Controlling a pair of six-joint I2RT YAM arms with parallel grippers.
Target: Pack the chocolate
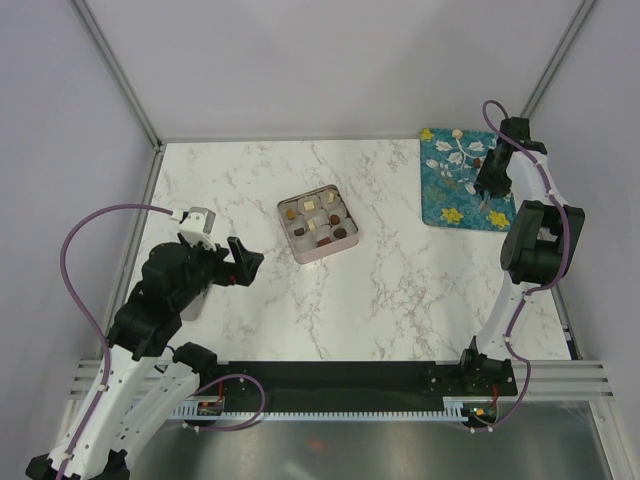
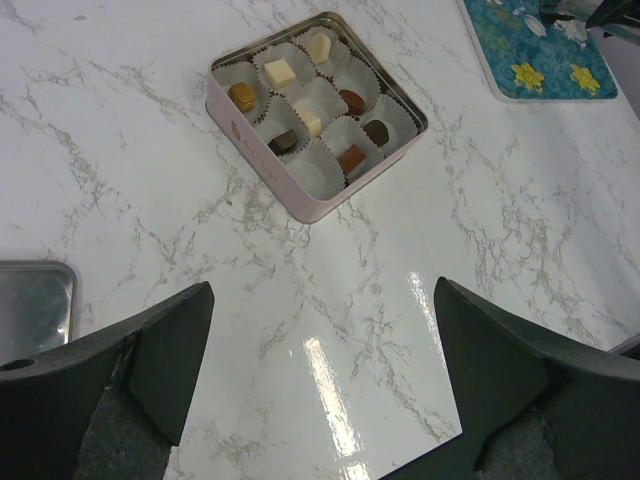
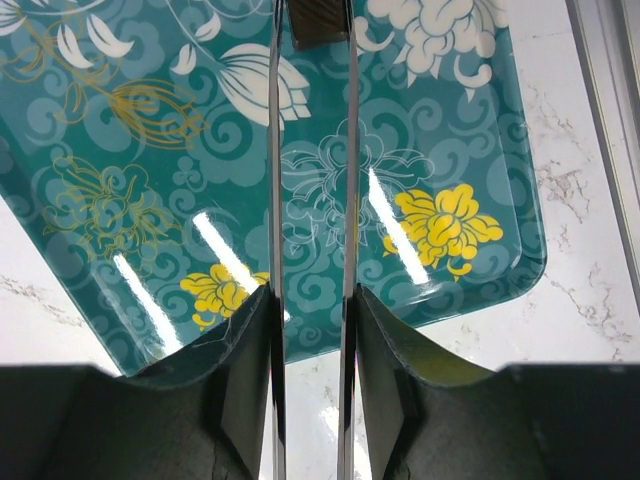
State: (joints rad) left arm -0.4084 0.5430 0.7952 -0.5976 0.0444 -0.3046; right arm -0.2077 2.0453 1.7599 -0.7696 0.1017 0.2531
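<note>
A square pink tin (image 1: 301,251) sits mid-table with several chocolate pieces (image 1: 321,228) in white paper cups. It also shows in the left wrist view (image 2: 268,168), its chocolates (image 2: 308,121) dark, light brown and cream. My right gripper (image 3: 311,295) is shut on thin metal tongs (image 3: 275,150) over a teal flowered tray (image 3: 110,200). A dark brown piece (image 3: 318,25) sits between the tong tips. In the top view this gripper (image 1: 493,182) hovers over the tray (image 1: 440,205), where a few loose pieces (image 1: 457,132) lie. My left gripper (image 2: 322,292) is open and empty, left of the tin (image 1: 241,262).
A silver metal lid (image 2: 35,300) lies on the marble by my left gripper. The tray stands at the table's far right corner, close to the right frame rail (image 3: 605,90). White walls close in the back and sides.
</note>
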